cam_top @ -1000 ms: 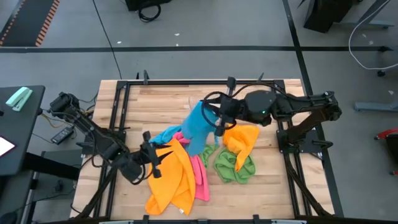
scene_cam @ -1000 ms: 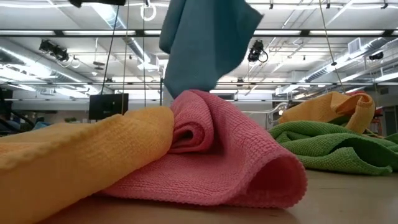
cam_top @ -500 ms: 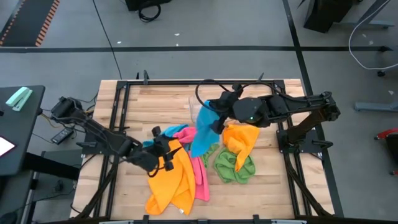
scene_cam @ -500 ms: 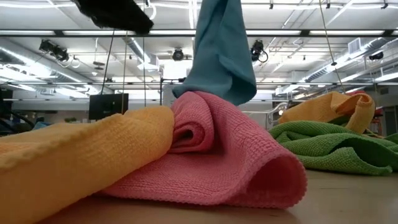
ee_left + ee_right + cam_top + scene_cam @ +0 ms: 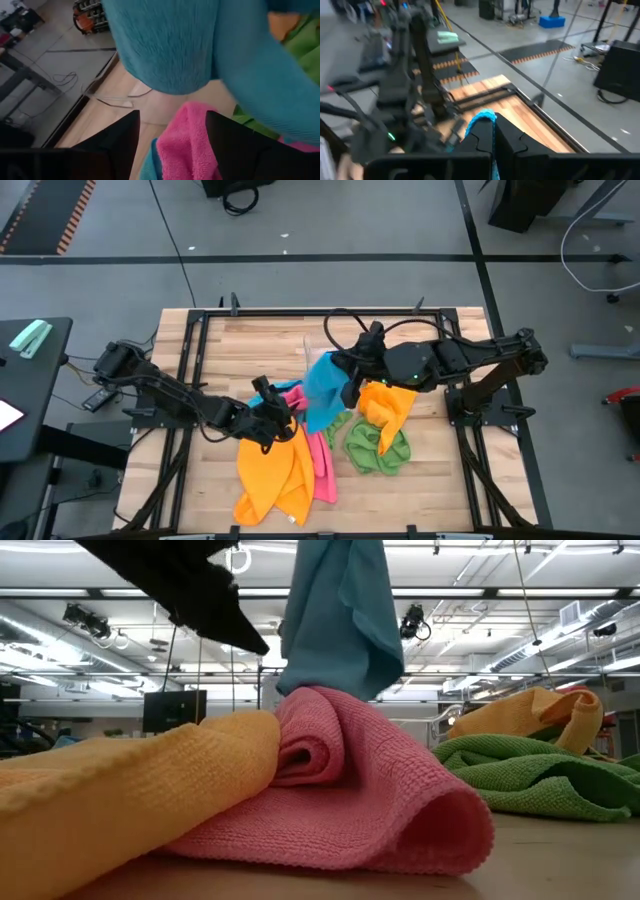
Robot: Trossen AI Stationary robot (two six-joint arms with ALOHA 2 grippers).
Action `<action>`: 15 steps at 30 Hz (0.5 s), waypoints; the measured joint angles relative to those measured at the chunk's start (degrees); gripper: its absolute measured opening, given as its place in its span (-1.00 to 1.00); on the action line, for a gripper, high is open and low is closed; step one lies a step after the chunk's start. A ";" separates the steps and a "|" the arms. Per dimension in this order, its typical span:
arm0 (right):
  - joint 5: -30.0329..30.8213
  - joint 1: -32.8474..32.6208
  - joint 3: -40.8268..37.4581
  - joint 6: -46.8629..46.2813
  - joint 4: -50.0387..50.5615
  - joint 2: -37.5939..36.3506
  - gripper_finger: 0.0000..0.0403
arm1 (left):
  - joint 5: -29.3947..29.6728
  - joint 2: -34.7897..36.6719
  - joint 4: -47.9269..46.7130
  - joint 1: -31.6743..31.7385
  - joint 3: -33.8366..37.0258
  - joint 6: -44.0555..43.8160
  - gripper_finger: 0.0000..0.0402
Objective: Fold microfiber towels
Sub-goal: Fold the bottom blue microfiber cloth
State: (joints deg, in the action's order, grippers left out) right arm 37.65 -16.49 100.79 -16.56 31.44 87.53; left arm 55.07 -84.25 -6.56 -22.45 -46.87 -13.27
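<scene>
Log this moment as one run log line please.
right gripper: shut on blue towel, lifted | left gripper: open, above pink towel | folds: none yet

Blue towel [image 5: 322, 385] hangs above the table, pinched at its top edge and draping down onto the pile, its lower end just over the pink towel [image 5: 322, 460]. The pink one lies crumpled in a rolled fold between a large orange towel [image 5: 275, 470], spread toward the front edge, and a bunched green towel [image 5: 378, 446]. A second orange towel [image 5: 389, 405] sits heaped against the green.
</scene>
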 joint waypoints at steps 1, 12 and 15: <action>0.00 -0.25 0.00 0.02 -1.07 0.00 -0.96 | 0.53 -0.42 0.20 0.16 0.01 0.56 0.18; 0.02 -0.59 0.00 1.55 -3.80 0.00 -0.96 | 11.29 -3.95 12.64 0.15 0.02 13.49 0.19; 0.02 -0.59 0.00 1.95 -3.76 -0.02 -0.96 | 11.70 -3.93 14.70 -0.84 0.02 15.63 0.16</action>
State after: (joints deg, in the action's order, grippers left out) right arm 37.67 -17.08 100.79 -14.61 27.68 87.50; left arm 66.77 -88.18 8.14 -23.29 -46.85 2.36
